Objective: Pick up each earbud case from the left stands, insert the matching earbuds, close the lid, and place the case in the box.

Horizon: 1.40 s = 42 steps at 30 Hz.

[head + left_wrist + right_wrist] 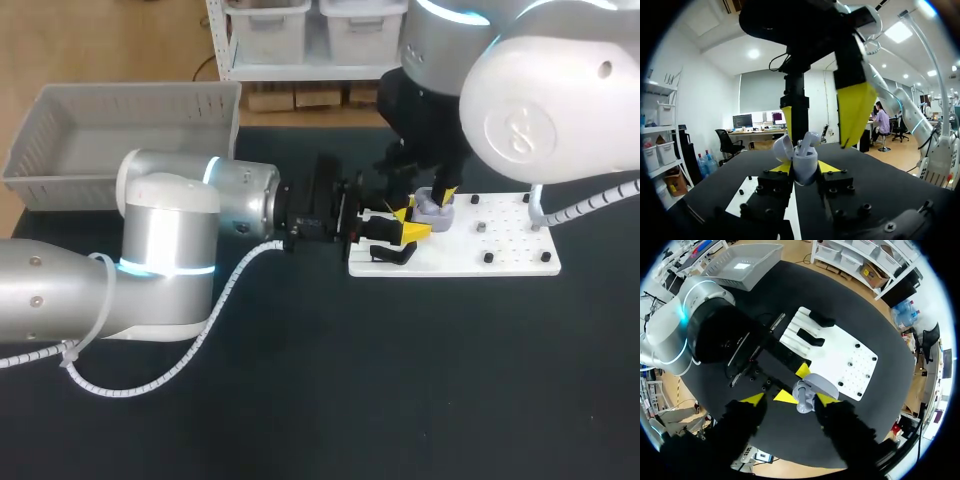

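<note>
Case point(804, 162) pinched, lid open, in left hand point(405, 228), 2 o'clock on table point(400, 380) | earbud point(810, 139) sticks up from socket | right hand point(819, 125) spread wide above, holding nothing | risk: lid closing on unseated bud jams or ejects it

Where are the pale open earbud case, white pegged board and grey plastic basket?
Pale open earbud case point(804, 167), left wrist view: rounded body.
White pegged board point(515, 242), head view: bare middle.
Grey plastic basket point(120, 150), head view: bare floor.

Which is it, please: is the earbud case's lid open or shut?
Open: the lid is swung back off the earbud case, with an earbud sticking up out of it.
</note>
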Each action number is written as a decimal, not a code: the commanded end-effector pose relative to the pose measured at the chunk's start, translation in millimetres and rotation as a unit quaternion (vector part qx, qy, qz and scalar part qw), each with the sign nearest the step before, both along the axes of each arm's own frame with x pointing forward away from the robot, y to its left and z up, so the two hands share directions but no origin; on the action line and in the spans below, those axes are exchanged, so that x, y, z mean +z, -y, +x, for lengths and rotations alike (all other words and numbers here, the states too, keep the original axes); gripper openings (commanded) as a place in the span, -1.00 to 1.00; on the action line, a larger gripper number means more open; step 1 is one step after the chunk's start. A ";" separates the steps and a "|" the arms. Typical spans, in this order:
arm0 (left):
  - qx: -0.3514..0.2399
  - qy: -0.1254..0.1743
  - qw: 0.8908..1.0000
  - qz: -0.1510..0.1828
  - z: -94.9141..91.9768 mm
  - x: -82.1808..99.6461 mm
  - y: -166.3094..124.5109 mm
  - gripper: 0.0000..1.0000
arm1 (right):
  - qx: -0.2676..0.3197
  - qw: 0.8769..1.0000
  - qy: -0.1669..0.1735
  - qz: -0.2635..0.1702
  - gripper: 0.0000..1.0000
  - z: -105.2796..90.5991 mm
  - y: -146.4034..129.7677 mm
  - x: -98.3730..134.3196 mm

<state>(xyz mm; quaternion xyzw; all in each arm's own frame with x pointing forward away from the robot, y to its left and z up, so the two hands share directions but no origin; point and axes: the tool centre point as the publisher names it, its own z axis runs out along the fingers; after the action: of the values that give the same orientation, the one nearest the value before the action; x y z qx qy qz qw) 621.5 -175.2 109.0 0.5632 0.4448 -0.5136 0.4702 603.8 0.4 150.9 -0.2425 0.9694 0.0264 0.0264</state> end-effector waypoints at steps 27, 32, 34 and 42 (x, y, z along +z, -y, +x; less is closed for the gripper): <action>0.001 0.001 1.000 -0.001 -0.5 0.2 -0.2 -1.00 | -0.113 0.993 0.044 -0.009 1.00 -10.1 70.4 26.3; 0.001 0.001 1.000 -0.001 -0.5 0.2 -0.2 -1.00 | -0.123 0.992 0.038 -0.003 1.00 -7.8 75.7 20.7; 0.001 0.001 1.000 -0.001 -0.5 0.2 -0.2 -1.00 | -0.122 0.992 0.033 -0.003 1.00 -7.2 74.3 16.5; 0.001 0.001 1.000 -0.001 -0.5 0.2 -0.2 -1.00 | -0.122 0.992 0.024 -0.001 1.00 -5.1 73.0 8.0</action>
<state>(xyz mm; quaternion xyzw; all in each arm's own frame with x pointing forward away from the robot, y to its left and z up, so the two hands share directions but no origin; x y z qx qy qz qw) 621.5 -175.0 109.4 0.5632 0.4446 -0.5137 0.4704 595.6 -73.8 160.7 -0.1233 0.9908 0.0159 0.0544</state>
